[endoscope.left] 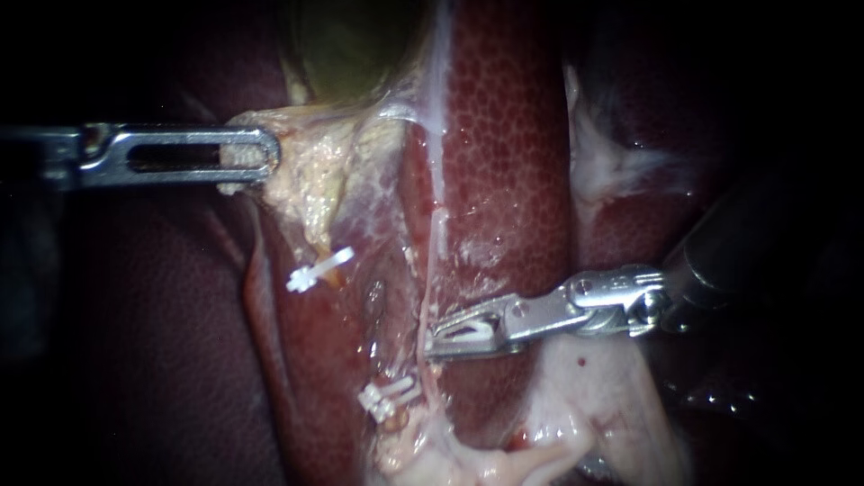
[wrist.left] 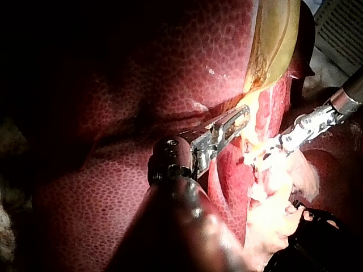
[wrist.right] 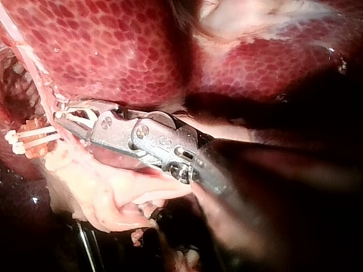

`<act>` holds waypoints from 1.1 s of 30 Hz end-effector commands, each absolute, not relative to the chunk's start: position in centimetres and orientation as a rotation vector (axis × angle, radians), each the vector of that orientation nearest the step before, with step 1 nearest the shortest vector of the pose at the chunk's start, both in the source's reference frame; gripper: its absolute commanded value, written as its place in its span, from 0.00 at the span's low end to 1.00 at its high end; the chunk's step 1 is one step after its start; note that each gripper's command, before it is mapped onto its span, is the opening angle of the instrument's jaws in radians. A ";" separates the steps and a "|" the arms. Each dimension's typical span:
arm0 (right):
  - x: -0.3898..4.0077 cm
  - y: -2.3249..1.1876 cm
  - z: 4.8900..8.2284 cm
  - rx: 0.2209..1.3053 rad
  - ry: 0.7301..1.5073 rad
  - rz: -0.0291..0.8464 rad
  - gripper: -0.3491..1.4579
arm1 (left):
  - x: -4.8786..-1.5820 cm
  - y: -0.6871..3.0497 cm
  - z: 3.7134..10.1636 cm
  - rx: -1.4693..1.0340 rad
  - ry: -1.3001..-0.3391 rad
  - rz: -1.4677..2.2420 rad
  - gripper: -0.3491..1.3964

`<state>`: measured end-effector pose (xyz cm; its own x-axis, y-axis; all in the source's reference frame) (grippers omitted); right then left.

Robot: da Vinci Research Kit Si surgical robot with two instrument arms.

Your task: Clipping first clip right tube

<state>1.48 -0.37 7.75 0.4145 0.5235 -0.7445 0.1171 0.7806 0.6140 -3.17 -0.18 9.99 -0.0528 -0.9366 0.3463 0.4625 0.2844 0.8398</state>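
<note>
right instrument [endoscope.left: 438, 342], reaching in from the right edge nearest the camera, lay almost level. its narrowly parted jaws carried a loaded clip [wrist.right: 76, 116], seemingly astride the right tube [endoscope.left: 423, 310], a thin pink strand low in centre frame. the step looked to be seating that clip, and the next move would call for a firm squeeze. left instrument [endoscope.left: 265, 157], upper left, gripped pale tissue [endoscope.left: 310, 184] taut.

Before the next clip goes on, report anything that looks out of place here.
One white clip sits tilted at the tapered end of the pale tissue gripped by the left instrument, apart from the two clips lower down beside the thin tube. No spill or tear shows otherwise.
</note>
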 end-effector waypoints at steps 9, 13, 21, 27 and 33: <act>1.47 -0.37 7.75 0.658 1.134 0.279 0.15 | -3.17 -0.18 9.98 0.563 -1.092 -1.241 0.00; 1.47 -0.38 7.75 0.658 1.134 0.279 0.17 | -3.17 -0.18 9.98 0.563 -1.092 -1.241 0.00; 1.37 -0.34 7.72 0.663 1.134 0.279 0.22 | -3.17 -0.18 9.98 0.563 -1.092 -1.241 0.00; 1.24 -0.32 7.68 0.663 1.135 0.279 0.26 | -3.16 -0.19 9.98 0.563 -1.092 -1.241 0.00; 1.08 -0.23 7.59 0.665 1.135 0.285 0.33 | -3.16 -0.19 9.97 0.564 -1.092 -1.241 0.00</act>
